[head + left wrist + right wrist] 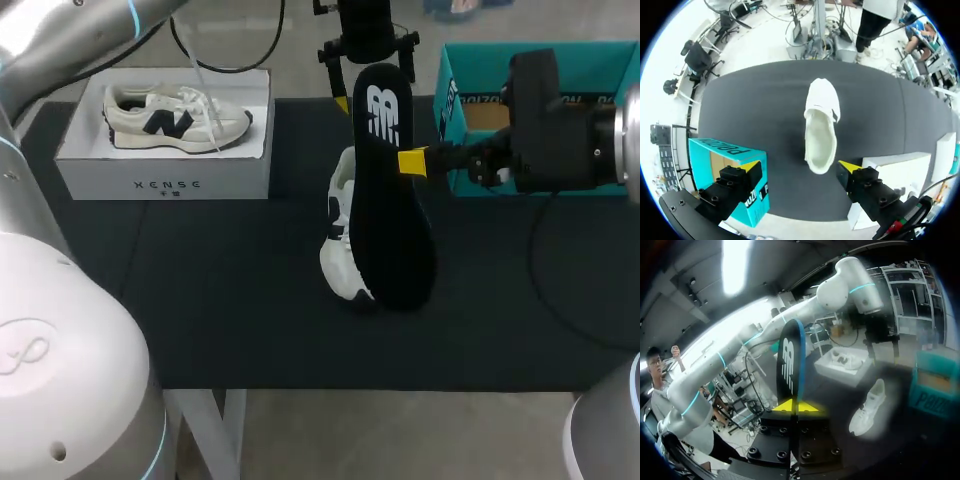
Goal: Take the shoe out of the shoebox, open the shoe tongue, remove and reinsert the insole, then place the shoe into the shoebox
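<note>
**Insole out of the shoe, with two shoes, one insole and two boxes in view.**
At 10 o'clock a white box [165,160] carries the spare shoe [175,118]. At centre the task shoe [342,230] lies on the mat. My left gripper [800,166] hangs over it, spread wide and empty, likely to steady it. My right gripper [413,162] pinches the insole [390,200] clear of it, presumably for reinsertion. The teal shoebox [480,110] waits at 2 o'clock.

A white box [90,165] stands at the far left corner of the black table [220,300]. A white sneaker [175,118] with a dark logo rests on top of it.
</note>
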`<state>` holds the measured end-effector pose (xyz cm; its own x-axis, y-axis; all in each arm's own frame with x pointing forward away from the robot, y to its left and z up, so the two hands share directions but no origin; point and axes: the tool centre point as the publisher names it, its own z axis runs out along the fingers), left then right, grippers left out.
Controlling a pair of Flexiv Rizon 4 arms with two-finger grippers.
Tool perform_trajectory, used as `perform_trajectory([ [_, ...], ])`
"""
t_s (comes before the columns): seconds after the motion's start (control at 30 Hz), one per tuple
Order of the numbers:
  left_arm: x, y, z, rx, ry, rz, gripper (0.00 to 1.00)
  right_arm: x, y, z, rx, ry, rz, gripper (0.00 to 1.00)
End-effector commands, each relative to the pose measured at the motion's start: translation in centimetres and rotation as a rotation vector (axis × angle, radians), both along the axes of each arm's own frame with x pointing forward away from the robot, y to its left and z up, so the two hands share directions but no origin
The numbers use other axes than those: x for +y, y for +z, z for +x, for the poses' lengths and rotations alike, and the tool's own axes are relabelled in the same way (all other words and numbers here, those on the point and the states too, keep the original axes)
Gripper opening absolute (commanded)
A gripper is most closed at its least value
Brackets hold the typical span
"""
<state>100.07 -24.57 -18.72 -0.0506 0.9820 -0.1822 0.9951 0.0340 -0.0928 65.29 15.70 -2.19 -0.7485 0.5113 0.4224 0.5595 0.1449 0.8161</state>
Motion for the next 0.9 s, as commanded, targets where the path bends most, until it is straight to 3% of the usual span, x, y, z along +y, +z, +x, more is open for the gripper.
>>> perform_trajectory([
  [0.03, 2.0, 2.1, -1.0, -0.045, -0.045, -0.192, 1.0, 0.3, -0.1, 0.2, 0.001, -0.001, 0.0, 0.0],
  [0.1, 2.4, 2.6, -1.0, -0.051, -0.079, -0.244, 1.0, 0.1, 0.0, 0.7, 0.03, -0.016, 0.024, 0.0],
  [0.23, 3.2, 3.0, -0.9, -0.014, -0.147, -0.388, 1.0, -0.8, 0.8, 3.7, 0.148, -0.041, 0.09, 0.0],
  [0.3, 3.2, 3.0, -0.9, -0.002, -0.131, -0.406, 1.0, -1.4, 1.4, 5.4, 0.194, -0.057, 0.164, 0.0],
  [0.47, 2.3, 3.6, -1.1, 0.028, -0.096, -0.37, 1.0, -2.1, 2.3, 9.3, 0.278, -0.073, 0.18, 0.0],
  [0.9, 2.3, 3.6, -1.1, 0.028, -0.096, -0.37, 1.0, -2.1, 2.3, 9.3, 0.278, -0.073, 0.18, 0.0],
])
